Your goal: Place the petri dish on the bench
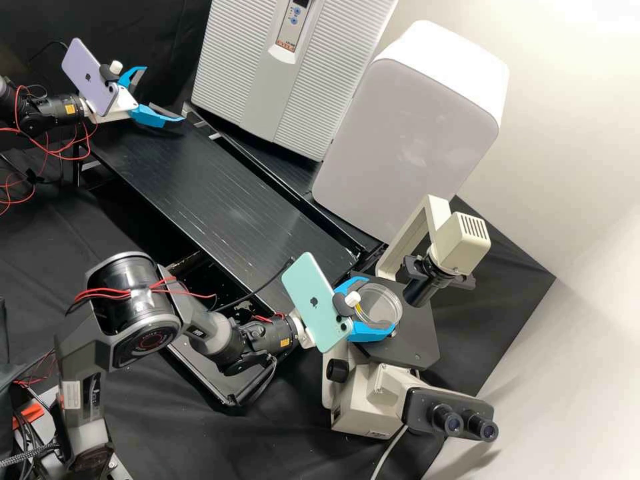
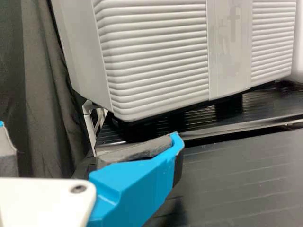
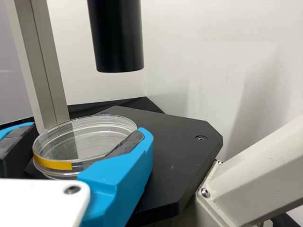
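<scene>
Grey arm (image 1: 141, 313), black bench (image 1: 207, 193), white wall (image 1: 573, 133)

arms (image 1: 210, 332): dark grey | cables (image 1: 110, 292): thin, red | mounts (image 2: 42, 201): white | fingers (image 1: 365, 333): bright blue, grey-padded

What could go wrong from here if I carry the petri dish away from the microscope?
The right tool has the petri dish by its round, smooth side, so it may slip or twist if the squeeze is uneven. A black tube hangs above the microscope stage, so lifting high while still over the stage could knock it. The upright pillar stands close by, and a sideways swing might clip it.
</scene>
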`<action>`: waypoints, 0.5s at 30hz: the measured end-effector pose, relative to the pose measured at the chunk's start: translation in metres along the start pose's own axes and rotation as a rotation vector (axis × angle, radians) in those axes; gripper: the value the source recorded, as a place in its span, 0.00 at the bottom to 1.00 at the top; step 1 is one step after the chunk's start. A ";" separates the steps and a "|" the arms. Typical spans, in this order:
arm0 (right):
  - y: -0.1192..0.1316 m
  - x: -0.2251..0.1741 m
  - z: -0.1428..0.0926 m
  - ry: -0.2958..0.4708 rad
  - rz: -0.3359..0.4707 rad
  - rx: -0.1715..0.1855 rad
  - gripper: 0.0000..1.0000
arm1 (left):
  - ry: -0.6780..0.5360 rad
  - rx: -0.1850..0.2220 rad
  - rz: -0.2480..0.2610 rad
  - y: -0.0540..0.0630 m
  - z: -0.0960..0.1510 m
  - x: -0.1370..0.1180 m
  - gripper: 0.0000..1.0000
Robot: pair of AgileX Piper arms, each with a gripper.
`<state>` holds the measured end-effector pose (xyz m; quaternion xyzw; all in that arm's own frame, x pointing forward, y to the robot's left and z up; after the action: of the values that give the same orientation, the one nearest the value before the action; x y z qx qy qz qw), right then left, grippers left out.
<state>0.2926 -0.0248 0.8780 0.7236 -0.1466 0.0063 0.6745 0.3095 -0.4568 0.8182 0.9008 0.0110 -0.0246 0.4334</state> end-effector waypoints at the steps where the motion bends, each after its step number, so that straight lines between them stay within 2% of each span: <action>1: 0.000 0.000 0.000 0.000 0.000 0.000 0.00 | 0.000 0.000 0.000 0.000 0.000 0.000 1.00; 15: -0.002 0.000 -0.002 0.005 -0.004 0.001 0.00 | 0.000 0.000 0.000 0.000 0.000 0.000 1.00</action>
<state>0.2932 -0.0229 0.8766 0.7243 -0.1432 0.0069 0.6744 0.3095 -0.4568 0.8182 0.9008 0.0110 -0.0246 0.4334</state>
